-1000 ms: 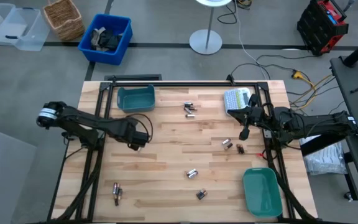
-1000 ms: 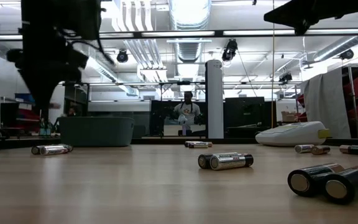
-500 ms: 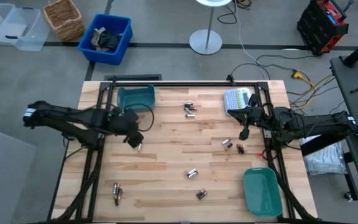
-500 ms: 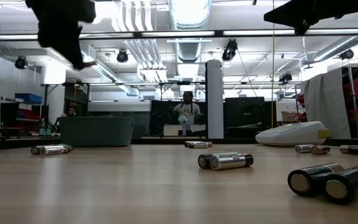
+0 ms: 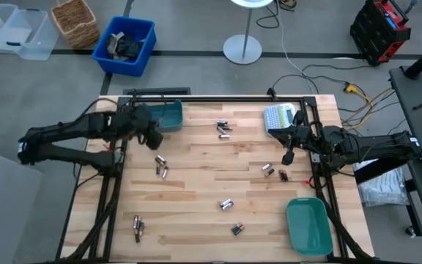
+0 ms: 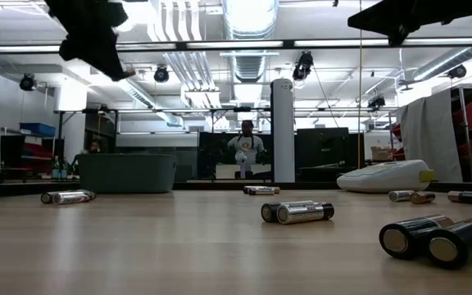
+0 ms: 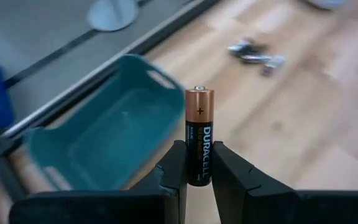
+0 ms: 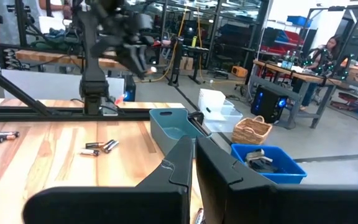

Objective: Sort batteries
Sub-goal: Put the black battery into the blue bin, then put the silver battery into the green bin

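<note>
My left gripper (image 5: 154, 138) hovers high over the back left of the table, beside the teal bin (image 5: 161, 116). It is shut on a black and copper battery (image 7: 199, 140), which stands upright between its fingers with the plus end up. The bin (image 7: 98, 140) lies just beyond it. Loose batteries lie in small groups: three near the left gripper, about four at the back middle, others (image 5: 272, 171) (image 5: 226, 204) (image 5: 138, 227) farther out. My right gripper (image 5: 287, 155) waits shut at the right edge, holding nothing.
A second teal bin (image 5: 308, 225) sits at the front right corner. A grey-white label maker (image 5: 278, 117) lies at the back right, beside the right arm. In the low view, battery pairs (image 6: 297, 212) (image 6: 437, 238) lie close to the camera, and a person (image 6: 247, 152) stands far behind the table.
My left arm has lifted and swung from the table's left middle towards the back left bin, carrying the battery. Three batteries stay where it was. The right arm has not moved.
</note>
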{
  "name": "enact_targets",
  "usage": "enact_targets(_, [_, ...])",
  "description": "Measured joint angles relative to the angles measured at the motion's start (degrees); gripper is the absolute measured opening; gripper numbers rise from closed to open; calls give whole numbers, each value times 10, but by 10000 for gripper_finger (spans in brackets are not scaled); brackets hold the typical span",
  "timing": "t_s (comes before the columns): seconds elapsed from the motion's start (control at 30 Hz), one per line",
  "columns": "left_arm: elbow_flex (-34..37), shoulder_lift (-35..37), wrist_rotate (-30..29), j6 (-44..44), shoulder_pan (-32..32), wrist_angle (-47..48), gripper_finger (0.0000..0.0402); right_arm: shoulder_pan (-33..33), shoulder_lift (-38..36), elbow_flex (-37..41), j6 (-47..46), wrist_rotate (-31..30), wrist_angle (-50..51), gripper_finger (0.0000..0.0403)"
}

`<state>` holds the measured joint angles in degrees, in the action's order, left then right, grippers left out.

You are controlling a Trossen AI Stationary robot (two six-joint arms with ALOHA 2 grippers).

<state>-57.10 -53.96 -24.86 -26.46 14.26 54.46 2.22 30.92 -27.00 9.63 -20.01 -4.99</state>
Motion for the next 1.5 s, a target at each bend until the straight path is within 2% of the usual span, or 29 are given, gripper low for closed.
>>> enact_targets(0.07, [1,-10,13,22,55,0,38,0,0,0,0,0,0,13])
enact_targets(0.3, [3,-86,112,112,252,0,38,0,0,0,-1,0,0,13])
enact_targets(0.47, [4,-147,124,155,328,-10,38,0,0,0,-13,0,0,13])
enact_targets(0.9, [4,-203,136,170,335,-34,43,0,0,0,-15,0,0,13])
enact_targets(1.27, [4,-199,137,165,335,-25,109,0,0,0,-9,0,0,13])
enact_targets(1.5, [4,-175,179,165,318,-28,127,0,0,0,-6,0,0,13])
